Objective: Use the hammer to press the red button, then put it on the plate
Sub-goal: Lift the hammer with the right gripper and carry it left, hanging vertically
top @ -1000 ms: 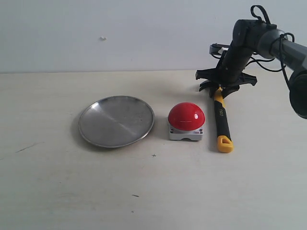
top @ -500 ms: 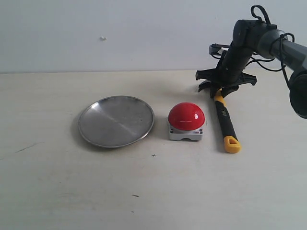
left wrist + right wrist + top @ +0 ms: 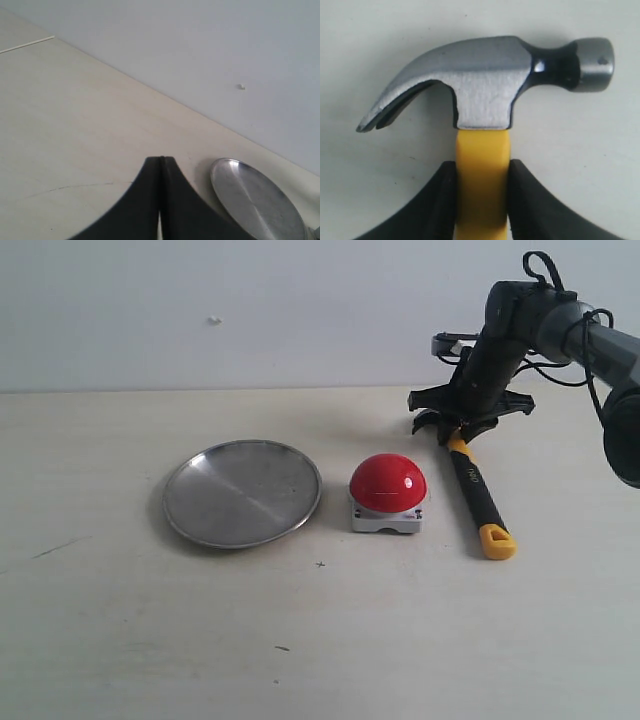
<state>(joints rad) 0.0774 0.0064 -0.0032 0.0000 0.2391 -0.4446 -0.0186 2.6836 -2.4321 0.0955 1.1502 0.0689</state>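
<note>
The hammer (image 3: 476, 495) lies on the table right of the red button (image 3: 388, 483), its black-and-yellow handle slanting toward the front right and ending in a yellow looped tip. My right gripper (image 3: 458, 432) is shut on the yellow neck of the hammer (image 3: 482, 175) just below the dark metal head. In the right wrist view both black fingers (image 3: 440, 200) press the neck's sides. The silver plate (image 3: 242, 492) sits left of the button. My left gripper (image 3: 161, 160) is shut with nothing in it, and the plate (image 3: 252, 197) lies off to one side of it.
A pale wall runs behind the light wooden table (image 3: 320, 640). The right arm and its cables (image 3: 560, 320) reach in from the upper right. A few small dark marks dot the table in front of the button.
The hammer's handle has swung to the right, its yellow tip moving away from the button. The right gripper's fingers have closed onto the neck. The left gripper has not moved.
</note>
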